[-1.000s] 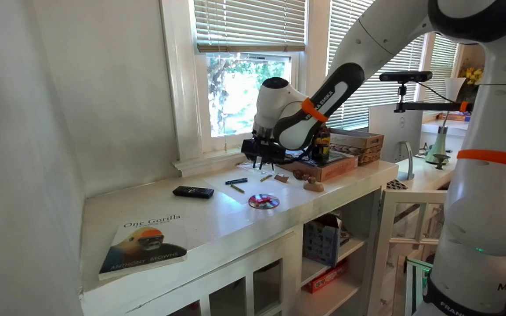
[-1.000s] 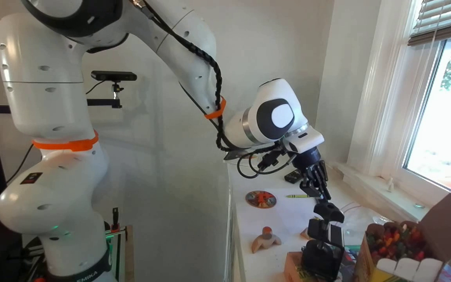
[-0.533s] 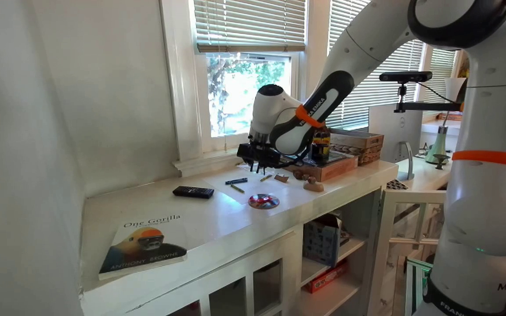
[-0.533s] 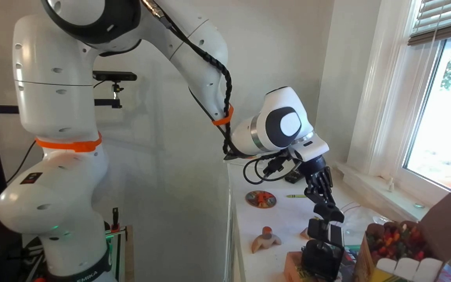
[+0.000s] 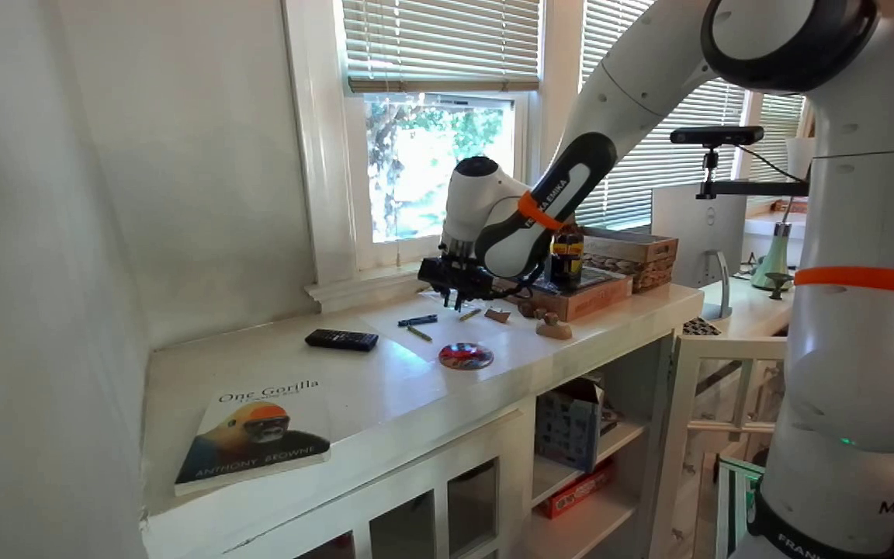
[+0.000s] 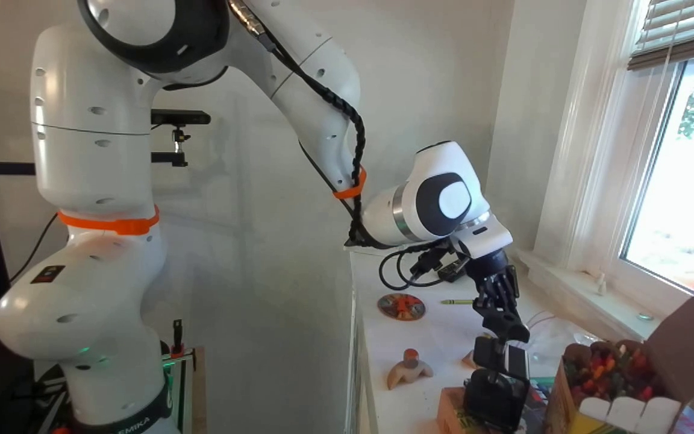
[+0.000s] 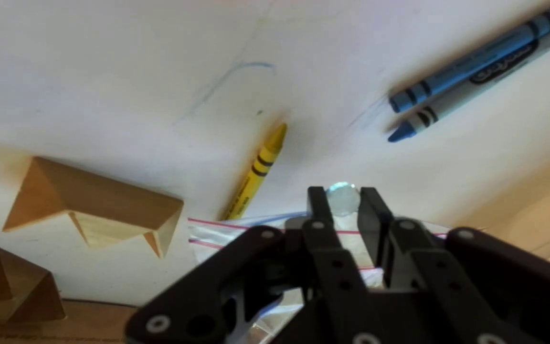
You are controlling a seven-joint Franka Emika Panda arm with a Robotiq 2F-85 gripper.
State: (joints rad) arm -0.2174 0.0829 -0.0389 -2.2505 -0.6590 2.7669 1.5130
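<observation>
In an exterior view, the gripper (image 5: 453, 303) is hanging fingers-down over a sheet of white paper (image 5: 455, 332) on the counter (image 5: 369, 404). A yellow-green crayon (image 5: 419, 334) is lying on the paper, and a picture-printed disc (image 5: 466, 356) is shining toward the counter's front edge. Well apart, a black remote control (image 5: 341, 340) is resting flat, with a book (image 5: 257, 435) titled One Gorilla sitting farther off still.

In an exterior view, a black device (image 6: 497, 386) in the foreground is blocking the fingertips, so the grip isn't showing from there. A wooden figure (image 6: 409, 369) with a ball on top is standing on the counter, and an open box (image 6: 687, 346) is showing off a load of colourful pointed pieces (image 6: 615, 374).

In the wrist view, there's the grip: the gripper is pinching a glassy round piece (image 7: 343, 198), a fingertip touching it on either side! Exactly what it is, the view isn't telling. A clear bag (image 7: 217, 233) with pink-red lines is lying below the fingers. Just beside, a yellow crayon (image 7: 255, 173) is pointing its tip away, its other end meeting the bag's edge in this view. A blue crayon (image 7: 480, 59) and a grey-wrapped crayon (image 7: 470, 91) are lying side by side, apart from the gripper. Over on the opposite side, an angular wooden piece (image 7: 98, 193) is resting near another brown block (image 7: 15, 286).
</observation>
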